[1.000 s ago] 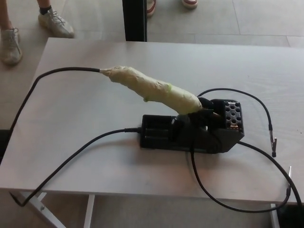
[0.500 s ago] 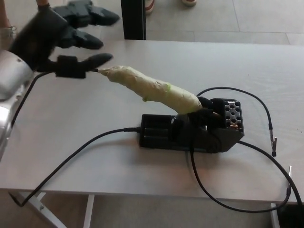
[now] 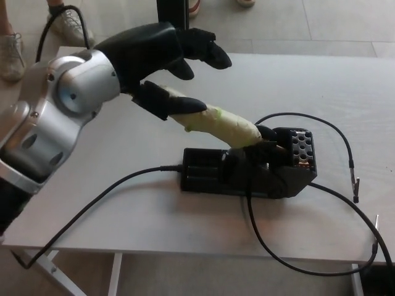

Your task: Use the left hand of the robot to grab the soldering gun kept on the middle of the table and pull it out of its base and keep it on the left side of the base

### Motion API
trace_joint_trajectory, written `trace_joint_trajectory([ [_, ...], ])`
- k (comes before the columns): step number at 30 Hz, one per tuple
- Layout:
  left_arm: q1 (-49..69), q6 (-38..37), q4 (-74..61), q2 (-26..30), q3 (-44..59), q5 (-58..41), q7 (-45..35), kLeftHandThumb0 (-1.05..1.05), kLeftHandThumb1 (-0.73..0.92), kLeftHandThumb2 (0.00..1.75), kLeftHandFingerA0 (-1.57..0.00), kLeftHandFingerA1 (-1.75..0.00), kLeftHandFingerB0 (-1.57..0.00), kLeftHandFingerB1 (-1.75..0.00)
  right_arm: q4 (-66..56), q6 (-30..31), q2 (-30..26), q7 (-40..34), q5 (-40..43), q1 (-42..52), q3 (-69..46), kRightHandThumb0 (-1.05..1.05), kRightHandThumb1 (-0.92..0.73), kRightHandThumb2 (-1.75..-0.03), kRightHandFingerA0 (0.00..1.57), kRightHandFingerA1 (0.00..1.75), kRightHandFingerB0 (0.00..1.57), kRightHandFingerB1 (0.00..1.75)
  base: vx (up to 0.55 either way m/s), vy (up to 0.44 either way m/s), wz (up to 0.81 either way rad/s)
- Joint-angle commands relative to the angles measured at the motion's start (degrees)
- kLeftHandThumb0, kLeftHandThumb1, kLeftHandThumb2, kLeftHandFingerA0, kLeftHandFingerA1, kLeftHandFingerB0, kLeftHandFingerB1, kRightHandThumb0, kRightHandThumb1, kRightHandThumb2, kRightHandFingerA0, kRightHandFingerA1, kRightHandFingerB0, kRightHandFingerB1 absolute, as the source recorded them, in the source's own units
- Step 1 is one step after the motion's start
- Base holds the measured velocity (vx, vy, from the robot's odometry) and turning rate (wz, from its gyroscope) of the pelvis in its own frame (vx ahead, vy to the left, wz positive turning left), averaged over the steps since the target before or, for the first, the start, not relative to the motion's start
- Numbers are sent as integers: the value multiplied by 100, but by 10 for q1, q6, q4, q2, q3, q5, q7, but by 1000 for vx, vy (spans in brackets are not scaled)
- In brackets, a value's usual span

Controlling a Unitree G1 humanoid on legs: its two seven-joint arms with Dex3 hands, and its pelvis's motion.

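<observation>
Bare table (image 3: 111,154) left of the base (image 3: 247,172) — only one black cable (image 3: 92,206) crosses it.

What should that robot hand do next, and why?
Probably bring its thumb and fingers around the handle, then close them. The left robot hand is open over, not yet around, the taped handle of the soldering gun, thumb below, fingers above. The gun's tip still sits in the base, so a firm grip must precede pulling.
</observation>
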Motion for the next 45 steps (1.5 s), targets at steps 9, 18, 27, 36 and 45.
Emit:
trace_joint_trajectory([
  [9, -34, 34, -36, 35, -49, 103, -155, -67, 84, 64, -15, -43, -16, -29, -5, -18, -26, 10, 13, -5, 6, -105, -65, -77, 95, 130, 1, 144, 0, 0, 0],
  [18, -40, 70, -30, 45, -86, 120, -223, -77, 85, 65, 0, -34, 0, -11, -7, -11, -26, 6, 17, -10, 3, -105, -65, -79, 96, 132, 3, 147, 0, 0, 0],
  [27, -32, 63, -25, 38, -79, 129, -238, -93, 72, 107, 0, -18, 0, -6, -8, -8, -28, 8, 18, -14, 4, -105, -62, -82, 95, 127, 8, 145, 0, 0, 0],
  [36, 57, 33, -45, -17, 11, 134, -100, -43, 71, 60, -96, -100, -22, -33, -8, -8, -29, 6, 24, -17, 7, -105, -60, -84, 99, 130, 9, 146, 0, 0, 0],
  [45, 111, -98, -37, -28, 43, 156, 8, -8, 65, 87, -95, -135, -96, -86, -6, -10, -32, -1, 20, -19, 15, -105, -56, -90, 102, 128, 9, 152, 0, 0, 0],
])
